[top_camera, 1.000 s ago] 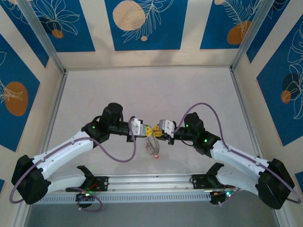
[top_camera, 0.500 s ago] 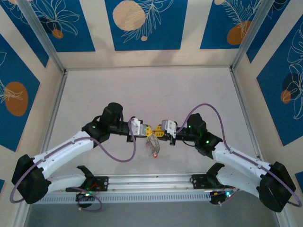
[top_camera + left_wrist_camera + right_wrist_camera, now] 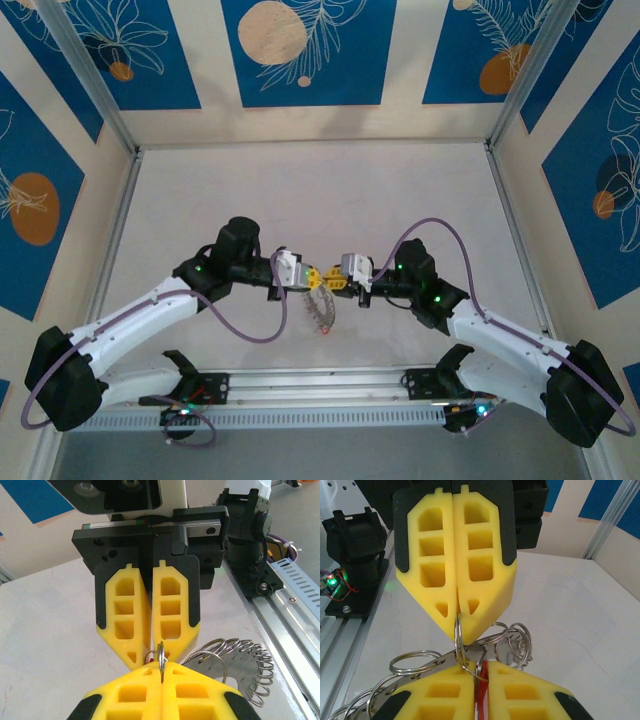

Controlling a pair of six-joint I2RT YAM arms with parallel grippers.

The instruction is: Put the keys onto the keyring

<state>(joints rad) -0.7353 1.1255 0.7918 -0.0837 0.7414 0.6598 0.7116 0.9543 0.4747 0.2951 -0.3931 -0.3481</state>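
Pale surface [image 3: 300, 190], left pincer [image 3: 314, 278] and right pincer [image 3: 332, 281] meeting tip to tip.
Overhead, the keyring [image 3: 322, 311] is hanging just under both. Left wrist: the left one is clamping an upright loop of it. Right wrist: the right one is part open, with a red-headed key [image 3: 481, 690] showing between its fingers.

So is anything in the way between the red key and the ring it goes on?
Nothing visible. The right gripper is part open, tip to tip with the left gripper, which pinches a wire loop of the keyring. The key hangs below the loop, nothing between them.
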